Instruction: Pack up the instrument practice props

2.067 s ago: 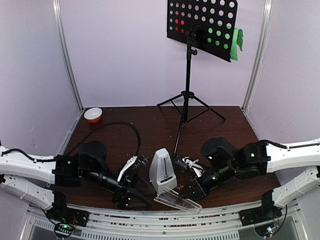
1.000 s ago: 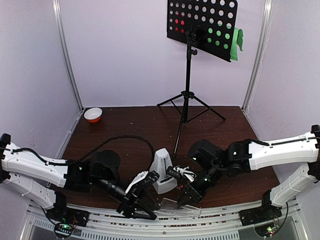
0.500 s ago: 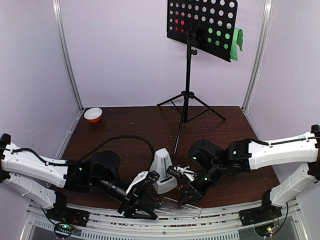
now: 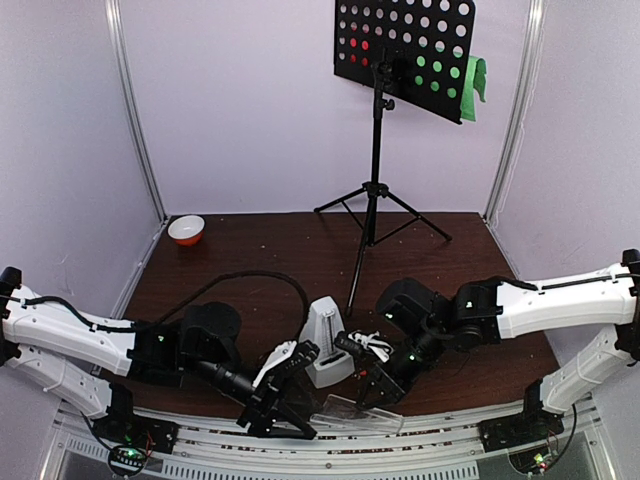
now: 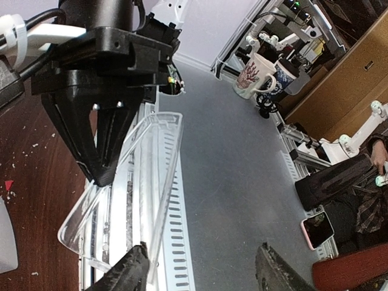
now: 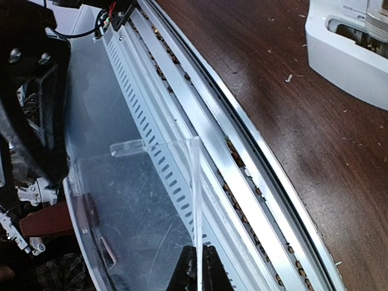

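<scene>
The black music stand (image 4: 376, 180) stands at the back, with red (image 4: 360, 45) and green (image 4: 478, 78) pages behind its perforated desk (image 4: 405, 45). The white metronome (image 4: 324, 342) sits near the front edge, between the arms, and its base (image 6: 348, 45) shows in the right wrist view. Its clear cover (image 4: 362, 411) lies tilted over the front rail. My right gripper (image 6: 197, 259) is shut on the cover's thin wall (image 6: 195, 182). My left gripper (image 5: 203, 267) is open. One of its fingers (image 5: 130, 273) is beside the cover's rim (image 5: 160, 182), and nothing lies between the jaws.
A small orange-and-white bowl (image 4: 186, 229) sits at the back left corner. The slotted metal rail (image 6: 182, 121) runs along the table's front edge under the cover. The stand's tripod legs (image 4: 420, 220) spread over the back of the brown table (image 4: 250, 250).
My left gripper's jaws have spread wider beside the cover. Earlier, both arms swung in toward the cover at the front rail. The right gripper's hold is unchanged.
</scene>
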